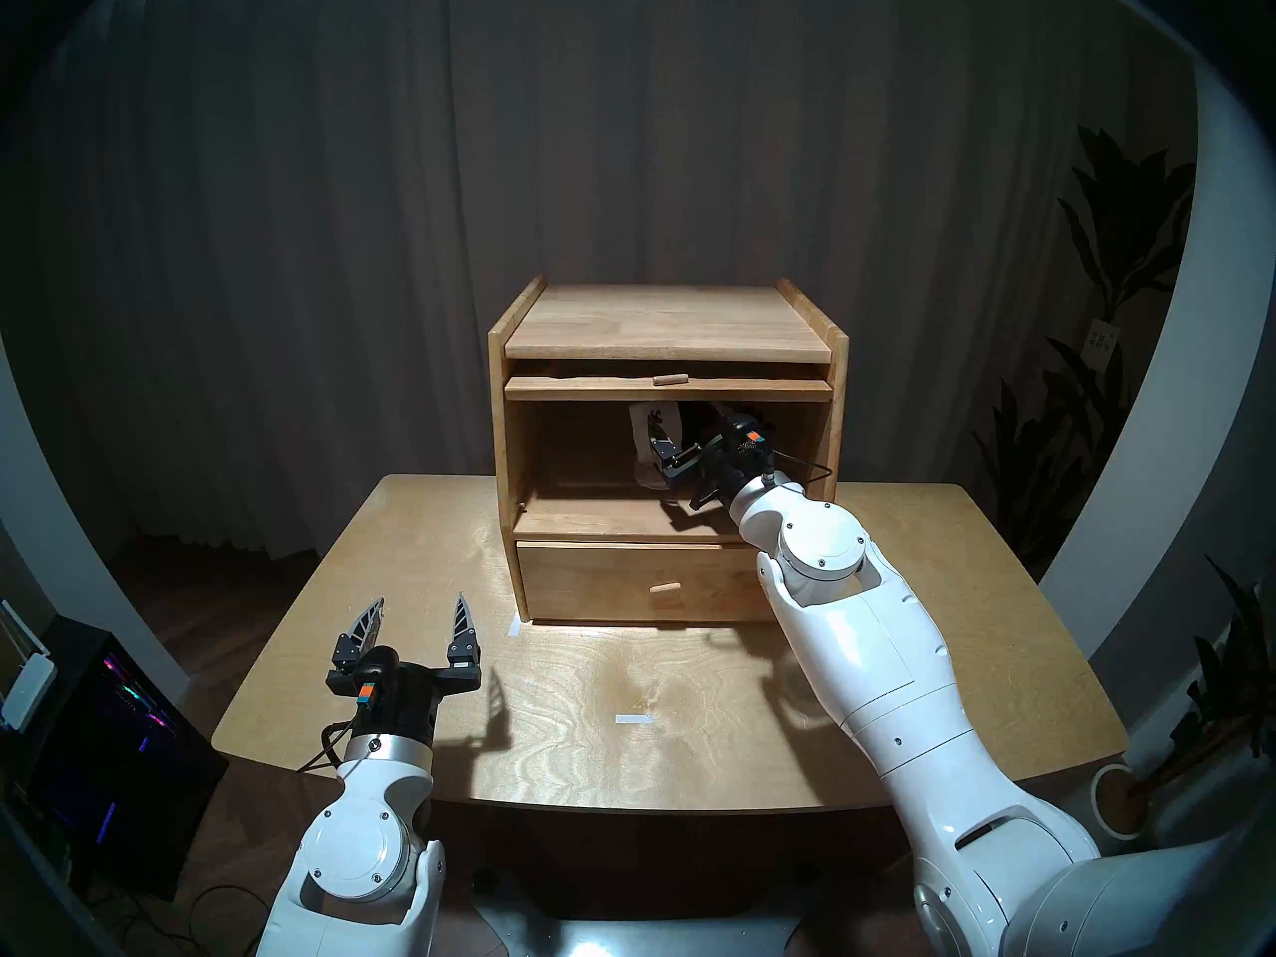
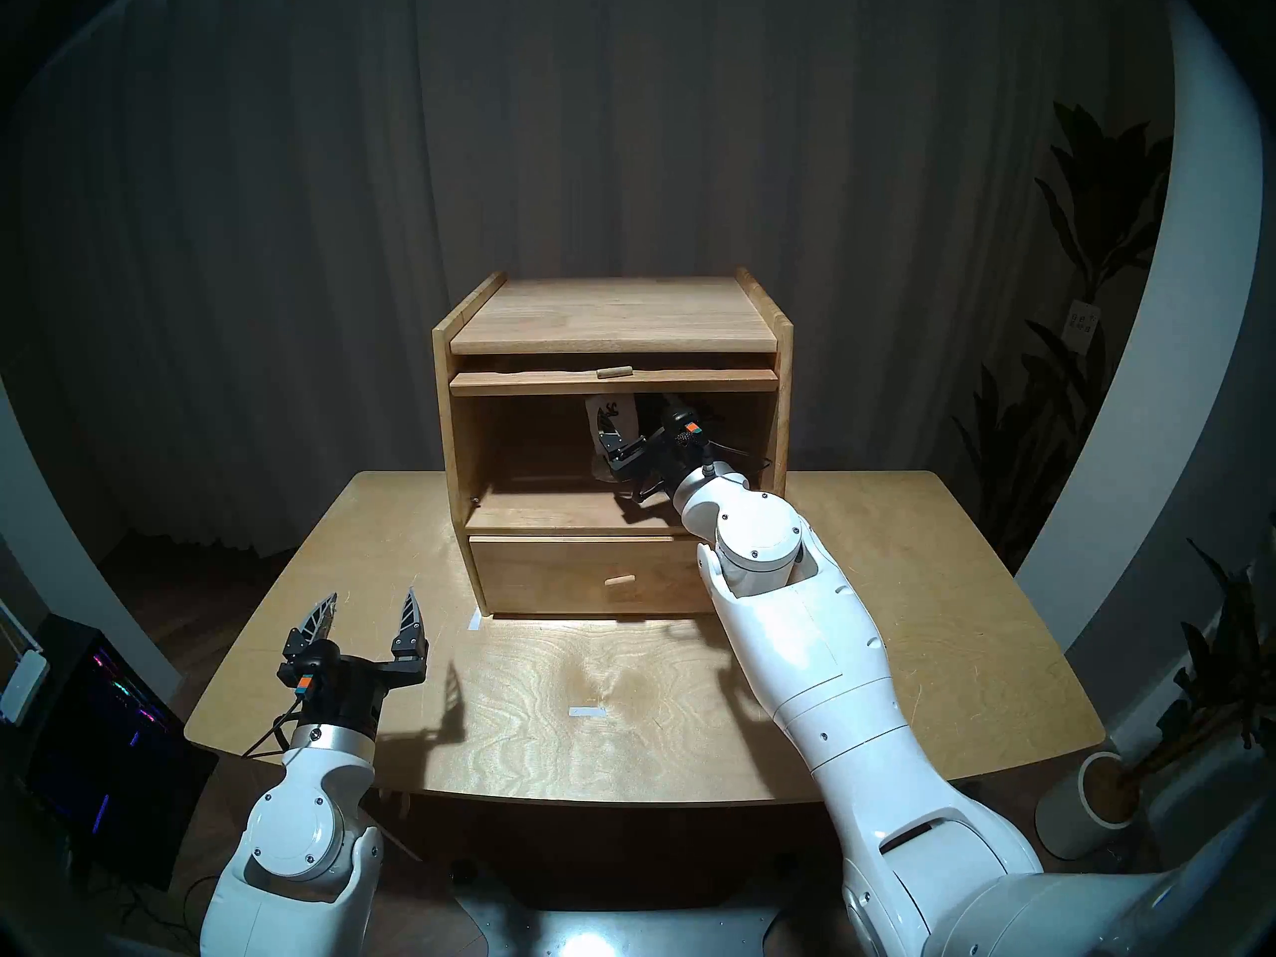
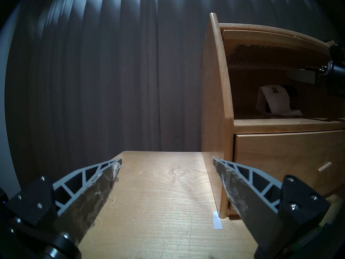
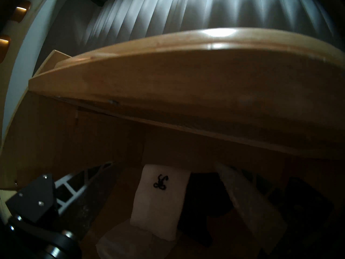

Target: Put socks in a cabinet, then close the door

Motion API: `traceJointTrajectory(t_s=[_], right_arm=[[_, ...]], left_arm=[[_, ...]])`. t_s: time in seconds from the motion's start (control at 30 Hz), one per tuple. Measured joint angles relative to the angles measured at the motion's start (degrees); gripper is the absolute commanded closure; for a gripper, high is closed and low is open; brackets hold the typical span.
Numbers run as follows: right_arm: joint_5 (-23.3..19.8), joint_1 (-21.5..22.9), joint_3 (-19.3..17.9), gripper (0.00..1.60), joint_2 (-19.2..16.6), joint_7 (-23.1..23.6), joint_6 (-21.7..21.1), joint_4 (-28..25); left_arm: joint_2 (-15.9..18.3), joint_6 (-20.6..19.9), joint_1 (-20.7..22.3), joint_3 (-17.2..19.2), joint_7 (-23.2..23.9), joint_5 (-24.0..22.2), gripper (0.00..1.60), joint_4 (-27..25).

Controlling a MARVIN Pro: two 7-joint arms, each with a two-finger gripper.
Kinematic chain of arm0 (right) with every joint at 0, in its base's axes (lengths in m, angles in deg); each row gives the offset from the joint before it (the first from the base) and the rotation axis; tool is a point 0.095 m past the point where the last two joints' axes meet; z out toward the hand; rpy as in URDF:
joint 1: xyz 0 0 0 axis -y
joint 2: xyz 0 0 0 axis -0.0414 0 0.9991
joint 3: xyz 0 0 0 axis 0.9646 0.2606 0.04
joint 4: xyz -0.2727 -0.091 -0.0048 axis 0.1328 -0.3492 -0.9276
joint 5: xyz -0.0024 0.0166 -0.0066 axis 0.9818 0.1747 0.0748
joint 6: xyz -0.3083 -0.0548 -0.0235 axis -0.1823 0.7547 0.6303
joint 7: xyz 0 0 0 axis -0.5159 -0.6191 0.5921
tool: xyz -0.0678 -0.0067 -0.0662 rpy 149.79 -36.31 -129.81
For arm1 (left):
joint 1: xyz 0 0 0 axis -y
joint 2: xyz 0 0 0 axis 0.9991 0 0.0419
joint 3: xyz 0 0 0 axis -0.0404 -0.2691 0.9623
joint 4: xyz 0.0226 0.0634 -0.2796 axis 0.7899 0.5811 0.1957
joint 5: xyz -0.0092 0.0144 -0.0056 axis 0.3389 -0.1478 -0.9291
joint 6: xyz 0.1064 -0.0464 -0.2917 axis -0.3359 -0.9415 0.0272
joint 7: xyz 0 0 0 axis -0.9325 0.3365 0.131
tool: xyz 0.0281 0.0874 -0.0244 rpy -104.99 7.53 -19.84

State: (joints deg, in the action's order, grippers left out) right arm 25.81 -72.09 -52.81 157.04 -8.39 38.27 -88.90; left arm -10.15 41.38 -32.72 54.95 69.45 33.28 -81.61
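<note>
The light-wood cabinet point(image 1: 663, 317) stands at the back of the table point(image 1: 690, 755). Its door point(image 1: 759, 387) is raised flat under the top, with the peg handle point(image 1: 668, 380) lying sideways along its front edge; its ribbed pane shows from below in the left wrist view point(image 3: 270, 56). My right gripper point(image 1: 673, 444) is open inside the upper compartment. In the right wrist view point(image 4: 165, 164) the white sock point(image 4: 158, 202) with its dark logo and the black sock point(image 4: 203, 197) lean on the back wall between the fingers. My left gripper point(image 1: 419, 600) is open and empty above the table's left side.
The lower drawer point(image 1: 621, 583) is shut, with a peg handle. Two white tape marks point(image 1: 634, 719) lie on the table. A dark computer case point(image 1: 103, 728) stands on the floor at the left, potted plants point(image 1: 1105, 279) at the right, and a curtain hangs behind.
</note>
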Motion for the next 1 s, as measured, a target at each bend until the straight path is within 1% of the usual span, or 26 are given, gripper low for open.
traceJointTrajectory(t_s=[0.27,0.5,0.57,0.8,1.0], right_arm=[[-1.1,-3.4,-0.3,0.0,-2.2,2.7,-0.4,-5.9],[-2.4,-8.1,0.0,0.0,-4.4,5.4,-2.2,-11.0],[-2.6,-9.1,0.4,0.0,-4.8,6.1,-2.6,-12.1],[-3.9,-14.4,3.7,0.0,-6.7,10.1,-4.0,-17.0],[-5.2,-16.7,4.7,0.0,-7.7,12.4,-3.5,-20.8]], left_arm=[[0.1,0.0,0.2,-1.2,0.5,0.0,0.0,0.0],[0.1,0.0,0.3,-2.1,0.9,0.1,0.0,0.0],[0.2,0.0,0.3,-2.3,1.0,0.1,0.0,0.0],[0.2,0.0,0.1,-2.7,1.1,0.1,0.0,0.0],[0.3,0.0,-0.1,-2.6,1.0,0.0,0.0,0.0]])
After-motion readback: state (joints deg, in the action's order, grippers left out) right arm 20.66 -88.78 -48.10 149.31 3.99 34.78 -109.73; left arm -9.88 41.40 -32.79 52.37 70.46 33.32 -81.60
